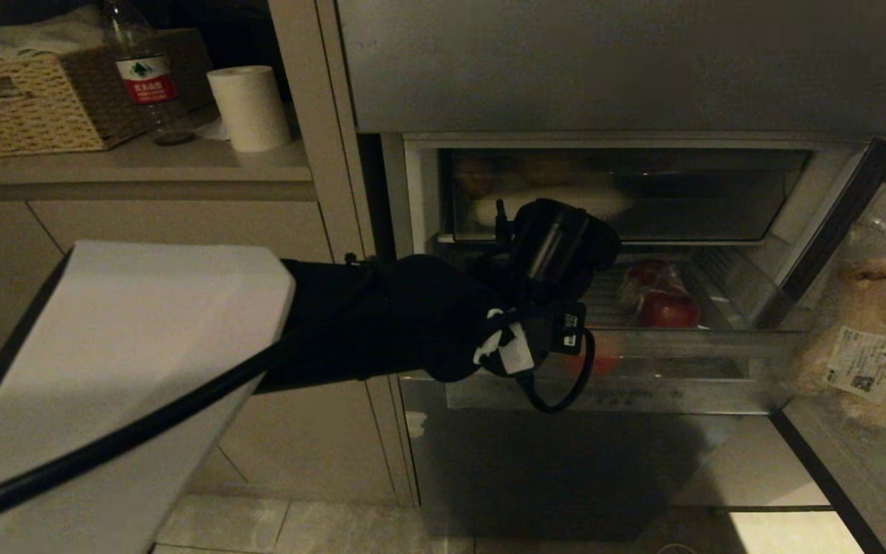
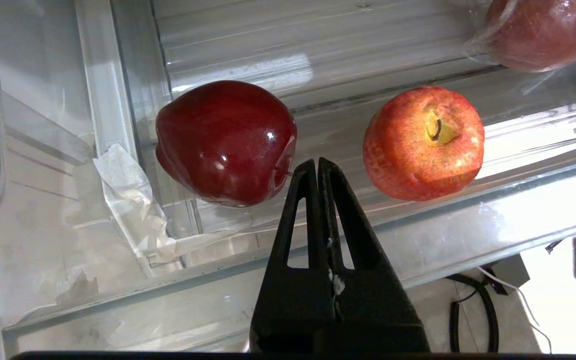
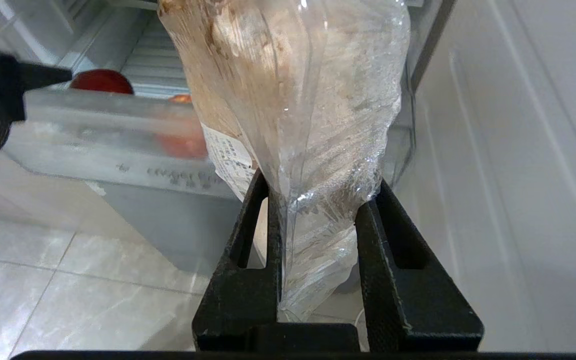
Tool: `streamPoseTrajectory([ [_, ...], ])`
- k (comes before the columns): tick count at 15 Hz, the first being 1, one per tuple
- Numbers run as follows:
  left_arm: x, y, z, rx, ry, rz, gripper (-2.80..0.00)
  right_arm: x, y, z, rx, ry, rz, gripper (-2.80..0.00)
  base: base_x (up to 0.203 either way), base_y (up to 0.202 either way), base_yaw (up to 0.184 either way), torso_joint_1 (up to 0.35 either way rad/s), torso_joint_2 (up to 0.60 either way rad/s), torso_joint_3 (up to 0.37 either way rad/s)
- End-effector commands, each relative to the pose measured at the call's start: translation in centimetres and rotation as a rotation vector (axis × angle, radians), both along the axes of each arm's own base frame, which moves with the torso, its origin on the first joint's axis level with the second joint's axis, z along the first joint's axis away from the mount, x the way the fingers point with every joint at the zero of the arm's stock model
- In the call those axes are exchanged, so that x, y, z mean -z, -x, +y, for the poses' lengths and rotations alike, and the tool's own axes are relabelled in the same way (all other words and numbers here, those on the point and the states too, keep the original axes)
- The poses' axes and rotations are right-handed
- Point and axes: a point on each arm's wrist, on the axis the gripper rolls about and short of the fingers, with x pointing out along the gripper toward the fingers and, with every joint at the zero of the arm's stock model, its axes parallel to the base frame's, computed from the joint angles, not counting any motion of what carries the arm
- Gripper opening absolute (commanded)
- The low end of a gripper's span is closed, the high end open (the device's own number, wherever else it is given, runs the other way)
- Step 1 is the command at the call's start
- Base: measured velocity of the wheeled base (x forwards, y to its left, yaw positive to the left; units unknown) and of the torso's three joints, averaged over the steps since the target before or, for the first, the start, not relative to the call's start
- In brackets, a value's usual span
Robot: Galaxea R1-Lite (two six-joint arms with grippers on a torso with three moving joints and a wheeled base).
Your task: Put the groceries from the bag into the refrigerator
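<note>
Held pack: my right tool (image 3: pixel 318 200) has its fingers pinched on the clear wrap of a beige grocery pack (image 3: pixel 288 85), gripping the loose film end, I judge, because the lumpy contents are too bulky to clamp.
Look: crinkly clear plastic, pale brown lumps, a white printed label; in the head view the pack (image 1: pixel 874 323) fills the right edge, beside the refrigerator (image 1: pixel 604 69).
Drawer: the clear drawer (image 1: pixel 612 385) at frame centre is pulled out, probably so the pack can drop in from above.
Already inside: a dark red apple (image 2: pixel 225 142) and an orange-red apple (image 2: pixel 423 142), apart.
Left tool: my left tool (image 2: pixel 318 165) is fully closed on nothing, over the drawer's front rim.
Counter: a water bottle (image 1: pixel 139 69) and paper roll (image 1: pixel 249 108), upper left.
</note>
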Motion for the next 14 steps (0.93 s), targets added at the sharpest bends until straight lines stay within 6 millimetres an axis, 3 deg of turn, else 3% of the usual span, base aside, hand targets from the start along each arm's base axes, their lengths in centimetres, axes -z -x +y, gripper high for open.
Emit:
streamPoseTrajectory([
  [1, -0.1, 0.0, 0.0, -0.004, 0.002, -0.001, -2.8, -0.4, -2.4, 0.0, -0.002, -0.002, 0.051, -2.8, 0.0, 0.0, 0.0, 0.0, 0.0, 0.0],
  [8, 0.3, 0.0, -0.1, -0.011, 0.016, 0.011, -2.8, -0.6, -6.6, 0.4, -0.064, -0.004, 0.125, -2.8, 0.0, 0.0, 0.0, 0.0, 0.0, 0.0],
  [12, 0.3, 0.4, -0.5, 0.0, 0.017, 0.011, -2.8, -1.6, -10.7, 0.5, -0.057, -0.001, 0.038, -2.8, 0.0, 0.0, 0.0, 0.0, 0.0, 0.0],
  [14, 0.1, 0.4, -0.4, -0.002, 0.021, 0.008, -2.8, -1.7, -11.7, 0.5, -0.054, 0.001, 0.036, -2.8, 0.0, 0.0, 0.0, 0.0, 0.0, 0.0],
])
